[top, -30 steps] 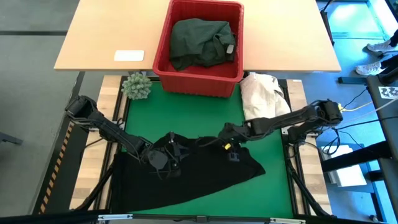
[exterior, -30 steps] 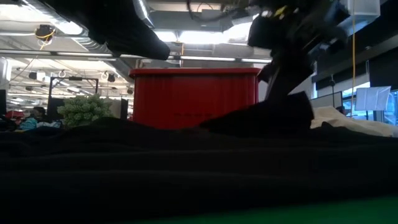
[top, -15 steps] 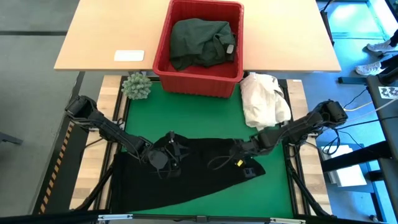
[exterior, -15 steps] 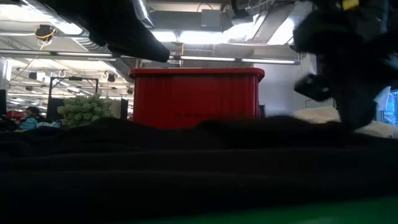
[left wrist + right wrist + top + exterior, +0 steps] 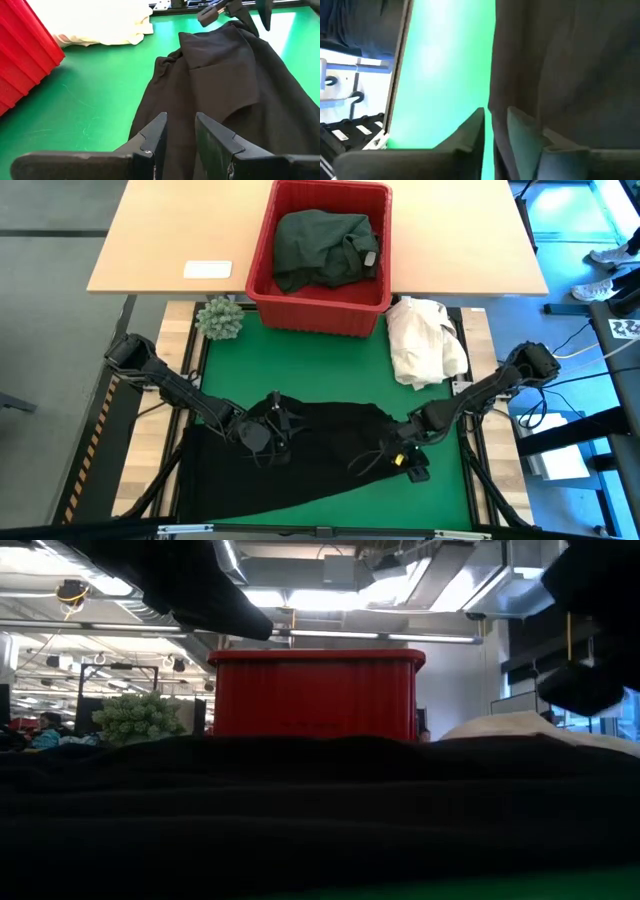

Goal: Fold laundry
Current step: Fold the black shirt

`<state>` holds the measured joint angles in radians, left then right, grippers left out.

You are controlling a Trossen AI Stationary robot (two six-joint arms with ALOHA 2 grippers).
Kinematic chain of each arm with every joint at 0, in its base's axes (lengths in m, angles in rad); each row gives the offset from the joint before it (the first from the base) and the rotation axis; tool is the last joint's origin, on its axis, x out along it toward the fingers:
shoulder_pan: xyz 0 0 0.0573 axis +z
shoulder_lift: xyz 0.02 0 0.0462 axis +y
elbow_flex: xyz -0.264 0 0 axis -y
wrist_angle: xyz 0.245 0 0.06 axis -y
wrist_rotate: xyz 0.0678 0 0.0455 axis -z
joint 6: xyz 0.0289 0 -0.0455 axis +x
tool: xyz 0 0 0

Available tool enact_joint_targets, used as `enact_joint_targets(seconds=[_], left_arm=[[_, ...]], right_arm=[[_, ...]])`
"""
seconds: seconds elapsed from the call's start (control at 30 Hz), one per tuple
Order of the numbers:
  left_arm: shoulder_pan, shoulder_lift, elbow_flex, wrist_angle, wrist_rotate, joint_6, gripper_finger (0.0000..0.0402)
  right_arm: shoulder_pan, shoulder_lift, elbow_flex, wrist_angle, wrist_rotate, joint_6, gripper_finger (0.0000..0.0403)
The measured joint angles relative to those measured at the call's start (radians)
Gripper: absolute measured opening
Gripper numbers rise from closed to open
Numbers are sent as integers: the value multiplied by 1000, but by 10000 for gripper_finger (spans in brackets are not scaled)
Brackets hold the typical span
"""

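Note:
The laundry in play is a black garment (image 5: pixel 310 455), spread on the green mat (image 5: pixel 300 365); it also fills the low view as the black garment (image 5: pixel 320 800). My left gripper (image 5: pixel 262 436) is above its left part, open and holding nothing. My right gripper (image 5: pixel 392 462) stands open at the garment's right edge (image 5: pixel 491 75), green mat showing through the gap between its fingers (image 5: pixel 470 132). A dark green garment (image 5: pixel 325 245) lies in the red basket (image 5: pixel 318 308) at the far side. My left gripper (image 5: pixel 180 120) has nothing between its two fingers, above the garment's left part. The fingers slant down from the table's left. The garment lies slack on the mat. Whether my right gripper touches the garment's edge, I cannot tell.
A cream-white cloth heap (image 5: pixel 425 340) lies at the mat's far right corner, and a small green plant (image 5: pixel 220 318) at its far left. A white card (image 5: pixel 208 269) lies on the wooden table beside the basket. Bare mat lies between the basket and the garment.
My right gripper has gone toward the table's right and near edges, sinking and tipping downward. The fold of black cloth it held raised went with it and now lies flat on the mat. The garment's left part stayed put.

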<state>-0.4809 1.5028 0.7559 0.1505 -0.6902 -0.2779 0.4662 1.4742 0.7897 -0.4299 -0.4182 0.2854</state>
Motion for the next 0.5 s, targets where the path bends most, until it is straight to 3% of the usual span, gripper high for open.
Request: enact_joint_targets(seconds=[0.13,0.37,0.5], left_arm=[[7,0,0,0,0,0,95],[19,0,0,0,39,-17,95],[26,0,0,1,120,-55,95]], right_arm=[[-18,0,64,-61,83,-94,128],[-165,-1,130,-108,506,-202,149],[-312,22,128,-76,434,-254,148]])
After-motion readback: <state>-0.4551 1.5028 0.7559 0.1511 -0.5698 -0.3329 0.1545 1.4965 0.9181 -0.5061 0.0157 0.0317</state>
